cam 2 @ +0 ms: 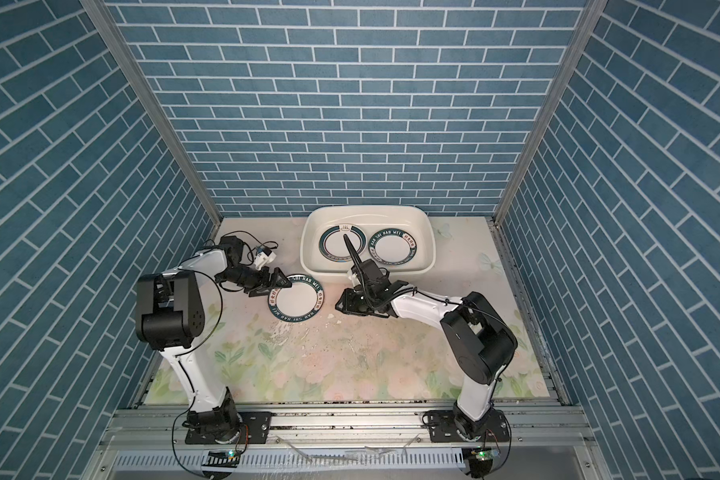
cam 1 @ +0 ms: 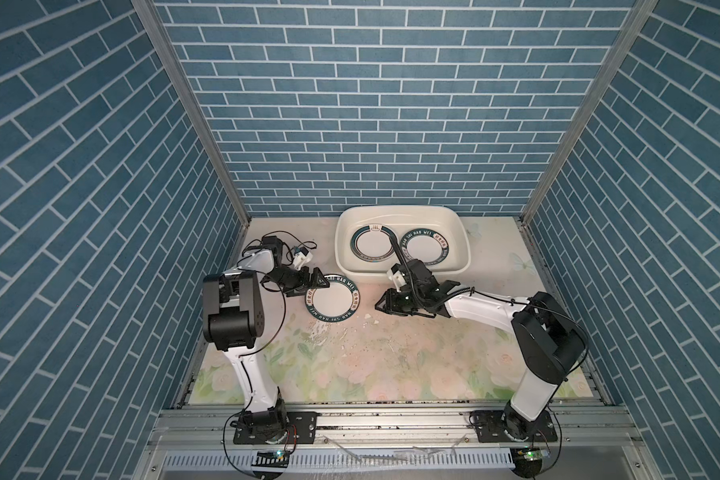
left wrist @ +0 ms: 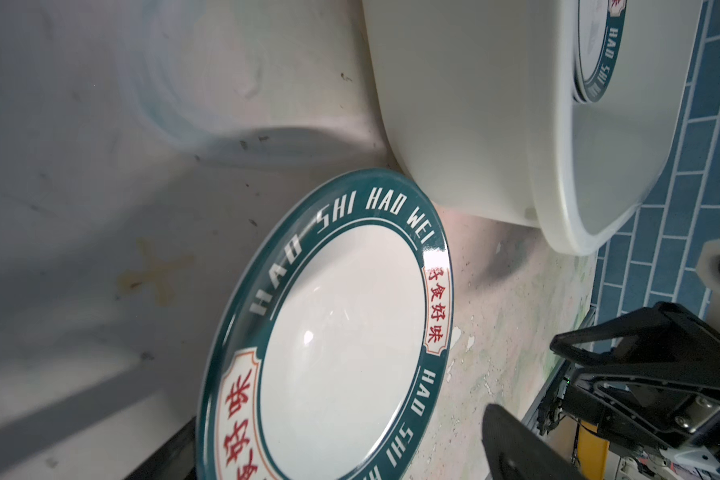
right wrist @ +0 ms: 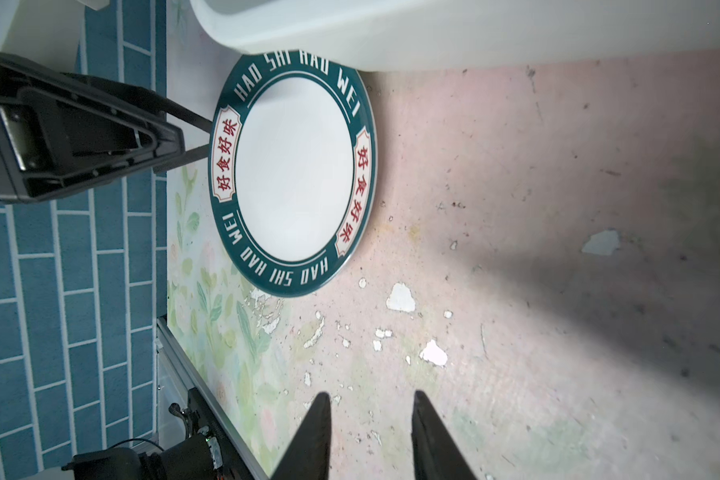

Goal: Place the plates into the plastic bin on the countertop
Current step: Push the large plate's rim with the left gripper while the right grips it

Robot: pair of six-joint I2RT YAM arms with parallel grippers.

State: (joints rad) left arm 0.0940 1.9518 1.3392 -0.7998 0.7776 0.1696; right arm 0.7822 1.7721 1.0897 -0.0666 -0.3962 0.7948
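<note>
Straddling the edge of a round white plate with a dark teal lettered rim (cam 1: pixel 332 302), the left gripper (cam 1: pixel 309 286) stands with its jaws spread in both top views. One finger is over the rim and one beside it, and as far as I can judge they have not yet closed. That plate lies flat on the pale cream flower-printed countertop (cam 1: pixel 391 365), just in front of the left end of the large glossy white plastic bin (cam 1: pixel 366 272). Inside the bin two more teal-rimmed plates lie side by side, a plain-banded one (cam 1: pixel 373 245) and a lettered one (cam 1: pixel 427 248), flat so that others can stack on them. The right gripper (cam 1: pixel 379 305) hovers in front of the bin, near the loose plate but apart from it.

The left wrist view shows the loose plate (left wrist: pixel 341 345) close under the bin's outer wall (left wrist: pixel 454 124), its rim passing over one dark finger. A rim hold seems the aim, since a flat plate offers no other purchase.

The right wrist view shows the right gripper (right wrist: pixel 371 417) with its jaws a little apart and nothing between them. It points toward the loose plate (right wrist: pixel 296 166) — probably to steady it against sliding when the other arm lifts.
</note>
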